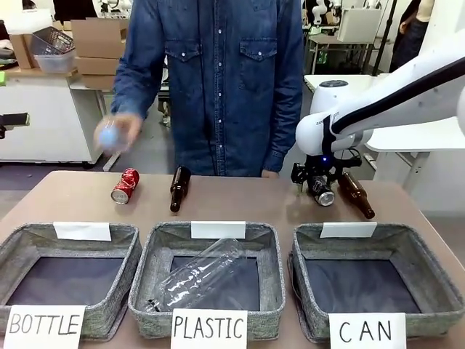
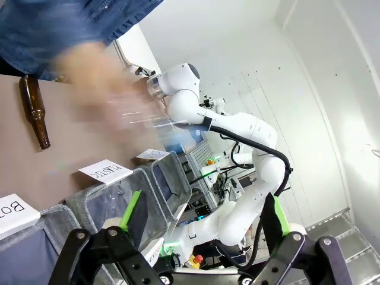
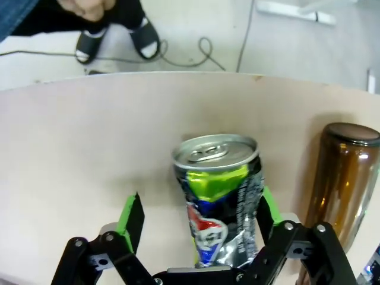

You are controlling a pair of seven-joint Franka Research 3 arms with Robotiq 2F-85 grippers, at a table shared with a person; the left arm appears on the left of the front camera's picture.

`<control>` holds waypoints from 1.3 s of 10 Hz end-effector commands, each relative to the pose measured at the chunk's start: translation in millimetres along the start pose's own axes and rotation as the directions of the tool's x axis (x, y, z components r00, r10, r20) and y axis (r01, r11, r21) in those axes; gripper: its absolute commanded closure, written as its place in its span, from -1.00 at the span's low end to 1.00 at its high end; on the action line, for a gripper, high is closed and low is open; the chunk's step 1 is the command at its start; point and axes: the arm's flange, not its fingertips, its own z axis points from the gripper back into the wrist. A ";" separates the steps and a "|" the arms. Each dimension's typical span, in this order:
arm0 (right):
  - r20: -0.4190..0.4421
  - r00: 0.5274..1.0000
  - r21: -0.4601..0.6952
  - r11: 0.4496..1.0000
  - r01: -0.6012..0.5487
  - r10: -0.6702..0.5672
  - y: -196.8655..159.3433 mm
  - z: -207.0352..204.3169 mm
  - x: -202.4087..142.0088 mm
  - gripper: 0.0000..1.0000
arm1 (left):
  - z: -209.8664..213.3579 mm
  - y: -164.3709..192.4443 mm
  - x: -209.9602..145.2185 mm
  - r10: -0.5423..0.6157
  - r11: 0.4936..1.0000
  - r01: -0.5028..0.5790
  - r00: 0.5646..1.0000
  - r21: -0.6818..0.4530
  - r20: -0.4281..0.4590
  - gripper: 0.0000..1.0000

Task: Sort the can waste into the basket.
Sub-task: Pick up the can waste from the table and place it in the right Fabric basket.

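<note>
A black can [image 3: 221,208] with blue and white print and a silver top lies on the table between the fingers of my right gripper [image 3: 200,203]. The right pad touches it and the left pad stands off with a gap, so the jaws are open around it. From the front, my right gripper [image 1: 318,180] is low over this can [image 1: 324,195], behind the grey basket signed CAN [image 1: 429,273]. A red can [image 1: 125,185] lies at the far left of the table. My left gripper [image 2: 205,211] hangs open in the air with nothing in it.
A brown bottle [image 1: 357,195] lies right beside the black can, another brown bottle [image 1: 179,187] near the red can. The PLASTIC basket [image 1: 265,280] holds a clear bottle [image 1: 196,280]; the BOTTLE basket [image 1: 123,280] is at the left. The person's blurred hand [image 1: 115,133] is raised above the red can.
</note>
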 end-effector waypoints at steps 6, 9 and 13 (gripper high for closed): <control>-0.021 1.000 -0.035 0.999 -0.008 0.007 5.1 5.9 4.4 1.00 | -0.8 -1.2 1.0 -0.023 1.000 0.023 1.000 -0.020 0.009 -1.00; -0.001 1.000 -0.047 0.999 0.006 -0.006 0.0 14.3 1.4 1.00 | -0.8 -1.2 1.0 -0.023 1.000 0.023 1.000 -0.020 0.009 -1.00; 0.026 0.994 0.163 0.981 -0.105 0.102 -46.6 184.0 -117.7 1.00 | -0.8 -1.2 1.0 -0.023 1.000 0.023 1.000 -0.020 0.009 -1.00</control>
